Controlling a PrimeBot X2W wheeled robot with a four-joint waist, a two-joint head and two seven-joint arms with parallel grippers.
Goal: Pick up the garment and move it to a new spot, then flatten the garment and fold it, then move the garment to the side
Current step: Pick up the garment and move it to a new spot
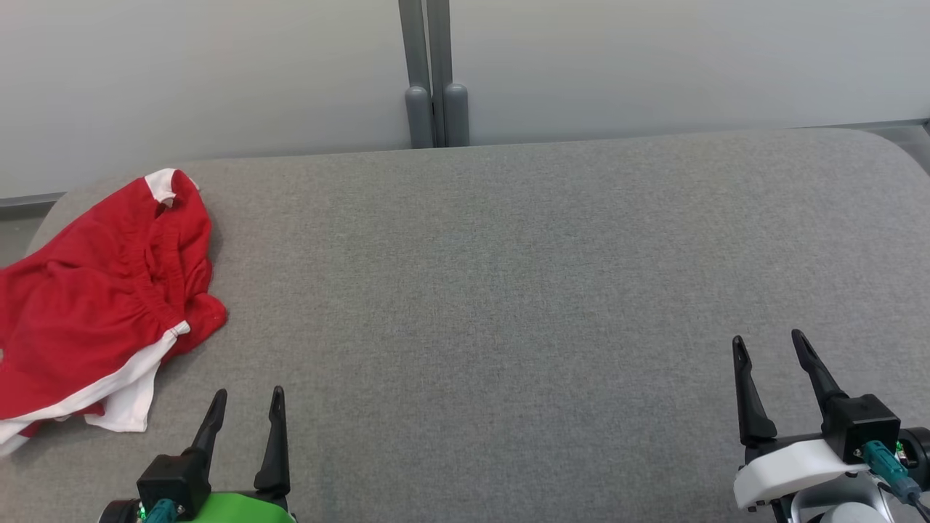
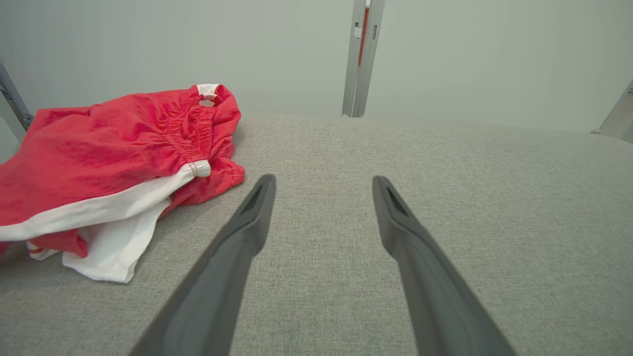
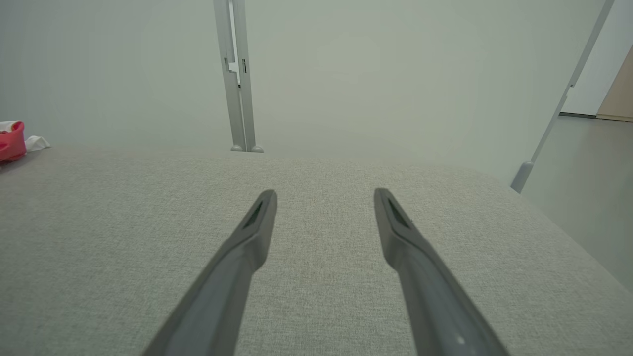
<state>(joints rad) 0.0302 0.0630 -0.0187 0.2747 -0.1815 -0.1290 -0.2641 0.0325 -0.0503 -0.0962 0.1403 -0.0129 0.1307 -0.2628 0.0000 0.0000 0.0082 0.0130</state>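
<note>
A crumpled pair of red shorts with white trim [image 1: 102, 305] lies at the far left of the grey padded table [image 1: 508, 290], partly over its left edge. In the left wrist view the shorts [image 2: 109, 163] sit left of my fingers. My left gripper [image 1: 247, 403] hovers open near the front edge, just right of the garment and apart from it, nothing between its fingers. My right gripper [image 1: 769, 347] is open at the front right, far from the garment. A red sliver of the shorts [image 3: 12, 141] shows at the left edge of the right wrist view.
A pale wall with a grey vertical post [image 1: 434, 73] stands behind the table. The table's rounded right corner [image 1: 894, 145] drops off to the floor. A slanted metal leg [image 3: 559, 109] stands beyond the right side.
</note>
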